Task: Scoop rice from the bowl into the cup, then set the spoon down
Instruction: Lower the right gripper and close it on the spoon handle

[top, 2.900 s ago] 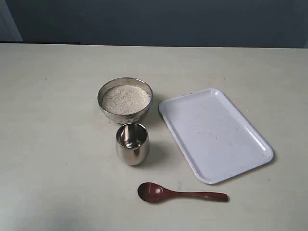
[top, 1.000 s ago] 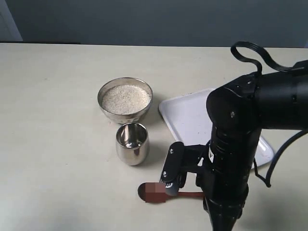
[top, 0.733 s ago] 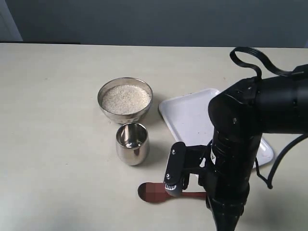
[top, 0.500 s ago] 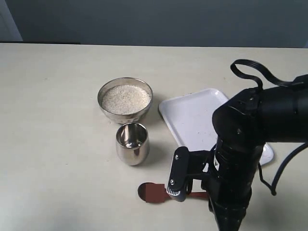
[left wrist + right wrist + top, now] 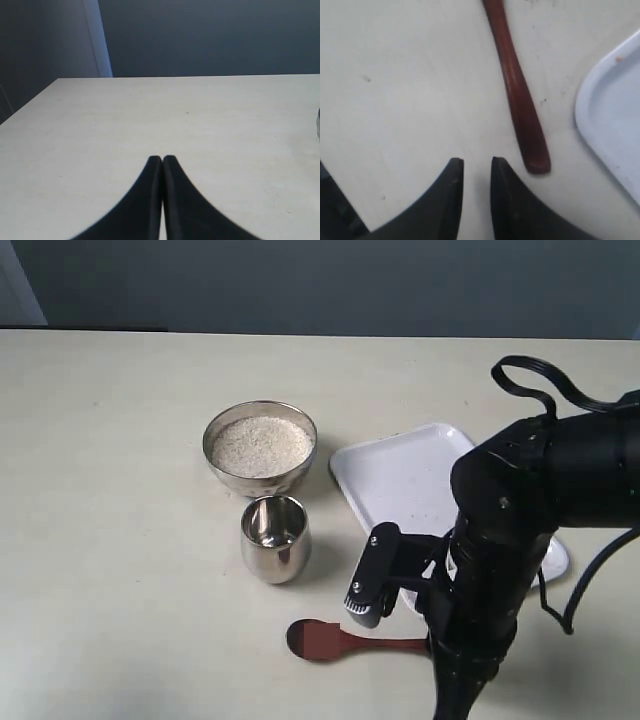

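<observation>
Since half a second ago the right arm [image 5: 500,540] has drawn up and toward the right of the frame, so the right gripper [image 5: 366,592] no longer covers the neck of the spoon [image 5: 330,642], whose whole scoop now shows; the spoon itself has not shifted. Exterior view: the spoon lies flat on the table [image 5: 120,540] at lower centre, scoop to the left, handle running right under the arm. The cup [image 5: 275,540] stands upright above it, and the bowl [image 5: 258,480], heaped with rice [image 5: 262,445], stands just behind the cup. A white tray [image 5: 410,475] lies right of both, its lower half hidden by the arm. The wrist camera housing hangs above the handle, clear of it. Left wrist view: the left gripper [image 5: 162,160] is pressed closed, tip against tip, with nothing between, over bare table; a dark sliver at the right edge may be one of the steel vessels, though too little shows to tell. Right wrist view: the two black fingers stand slightly parted, table showing through the narrow gap, holding nothing. The rounded end of the spoon handle lies just beside one fingertip without touching it, and a corner of the tray fills the right edge.
</observation>
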Controlling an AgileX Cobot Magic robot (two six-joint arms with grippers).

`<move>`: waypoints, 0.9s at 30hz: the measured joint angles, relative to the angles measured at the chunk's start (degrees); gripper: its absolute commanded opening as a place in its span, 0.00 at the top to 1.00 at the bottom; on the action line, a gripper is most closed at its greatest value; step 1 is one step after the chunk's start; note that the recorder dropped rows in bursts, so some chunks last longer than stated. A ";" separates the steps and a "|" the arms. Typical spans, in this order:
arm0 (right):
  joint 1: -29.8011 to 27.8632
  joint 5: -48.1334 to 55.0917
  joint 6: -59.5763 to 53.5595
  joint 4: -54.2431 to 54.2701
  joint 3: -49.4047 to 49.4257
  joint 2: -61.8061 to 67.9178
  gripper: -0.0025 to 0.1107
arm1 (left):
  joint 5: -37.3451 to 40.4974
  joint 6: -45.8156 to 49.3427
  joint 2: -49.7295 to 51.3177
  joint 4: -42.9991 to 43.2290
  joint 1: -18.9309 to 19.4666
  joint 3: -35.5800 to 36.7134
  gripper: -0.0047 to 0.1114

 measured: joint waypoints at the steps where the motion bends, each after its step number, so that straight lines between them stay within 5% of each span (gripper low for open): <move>1: 0.00 -0.49 -0.29 0.55 0.00 0.00 0.80 | 0.00 0.00 0.00 0.00 0.00 0.00 0.96; 15: 0.00 -2.39 -16.58 13.76 0.00 0.00 0.80 | 0.00 0.00 0.00 0.00 0.00 0.00 0.96; 27: 0.00 -7.86 -18.46 7.72 0.00 0.00 0.76 | -0.22 0.00 0.00 0.00 0.00 0.00 0.96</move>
